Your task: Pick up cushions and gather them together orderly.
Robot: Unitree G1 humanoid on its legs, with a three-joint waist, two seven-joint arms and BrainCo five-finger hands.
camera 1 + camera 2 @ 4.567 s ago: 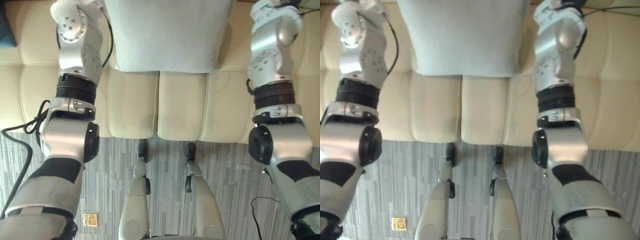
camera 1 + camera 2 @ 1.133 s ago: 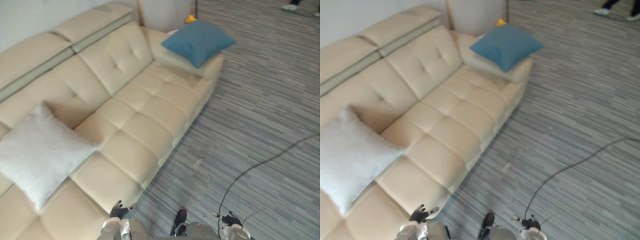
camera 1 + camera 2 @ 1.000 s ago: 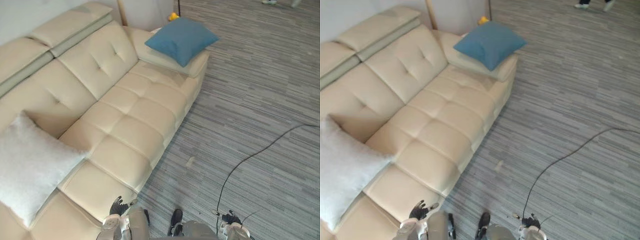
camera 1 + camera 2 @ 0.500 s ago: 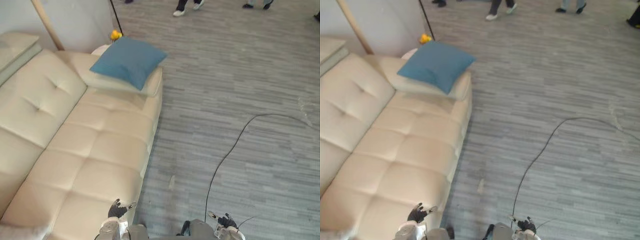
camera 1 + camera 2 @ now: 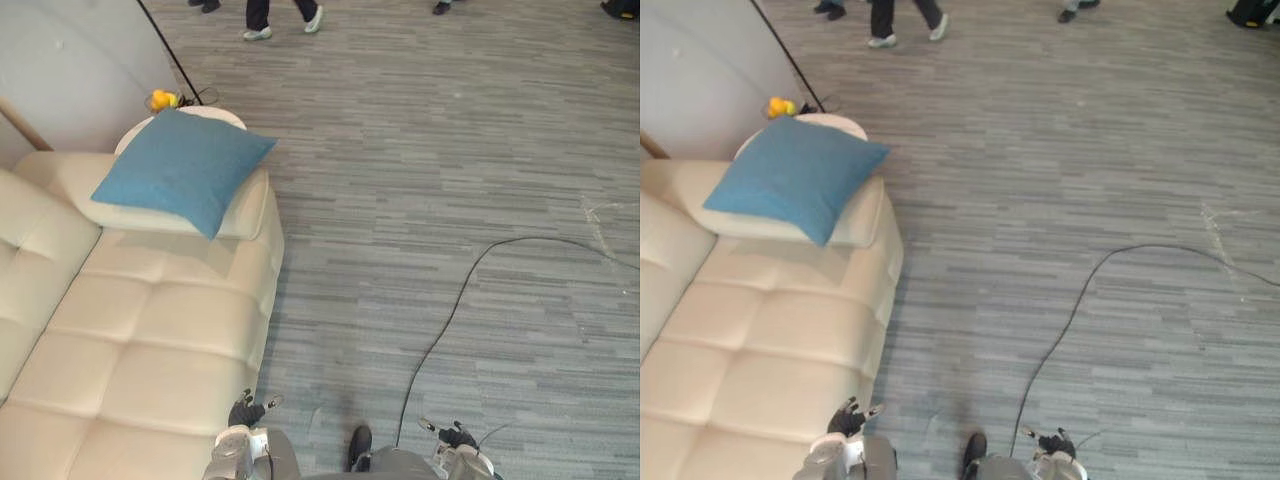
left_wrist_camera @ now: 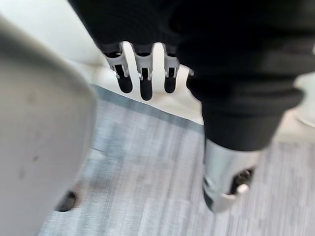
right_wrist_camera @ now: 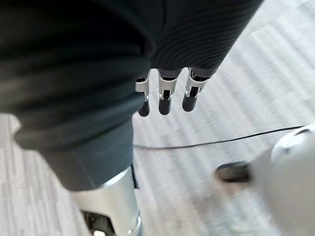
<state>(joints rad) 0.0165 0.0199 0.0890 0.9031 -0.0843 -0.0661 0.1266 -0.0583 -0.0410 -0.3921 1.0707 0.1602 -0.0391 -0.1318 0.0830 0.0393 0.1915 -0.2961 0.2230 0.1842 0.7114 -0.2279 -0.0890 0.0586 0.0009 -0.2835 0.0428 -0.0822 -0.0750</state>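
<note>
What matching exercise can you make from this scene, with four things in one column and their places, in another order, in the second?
1. blue cushion
2. left hand
3. right hand
4. yellow object

a. over the grey floor, apart from the sofa
b. on the armrest
c. at the sofa's front edge
d. by the wall, beyond the cushion

Pairs: 1-b; 2-c; 3-a; 4-d

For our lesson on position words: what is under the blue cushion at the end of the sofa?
The blue cushion rests on the cream sofa's padded armrest. The part of the armrest beneath it is covered, so anything lying there is hidden.
</note>
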